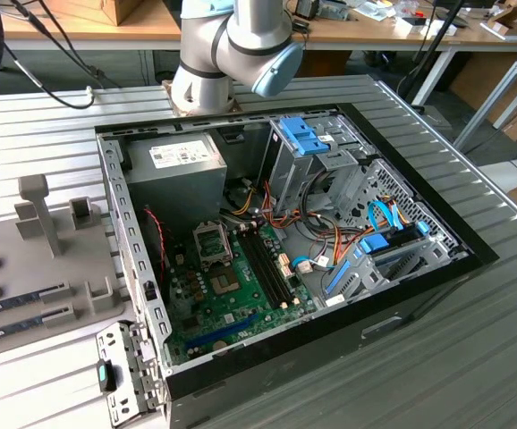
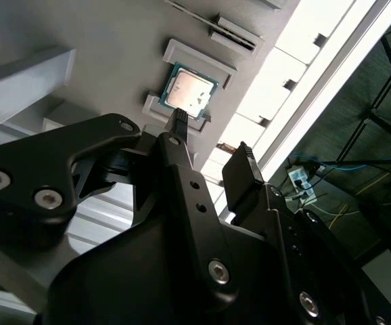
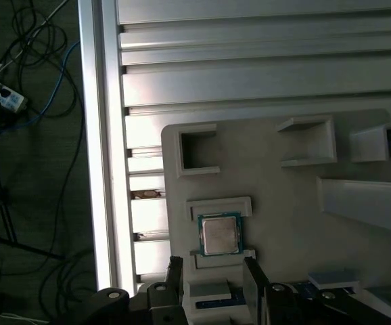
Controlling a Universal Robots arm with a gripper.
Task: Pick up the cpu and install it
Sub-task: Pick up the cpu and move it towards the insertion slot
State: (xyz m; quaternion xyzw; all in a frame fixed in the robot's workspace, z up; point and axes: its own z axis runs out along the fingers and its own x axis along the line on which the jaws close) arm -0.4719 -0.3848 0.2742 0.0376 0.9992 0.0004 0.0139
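The cpu (image 3: 219, 235) sits in a nest on the grey tray (image 3: 283, 217). We see the pincer (image 3: 214, 274) spread near it, empty.

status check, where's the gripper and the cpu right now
Gripper open, fingers empty. The cpu in its slot on the grey tray, not gripped. Nothing between fingers and it.
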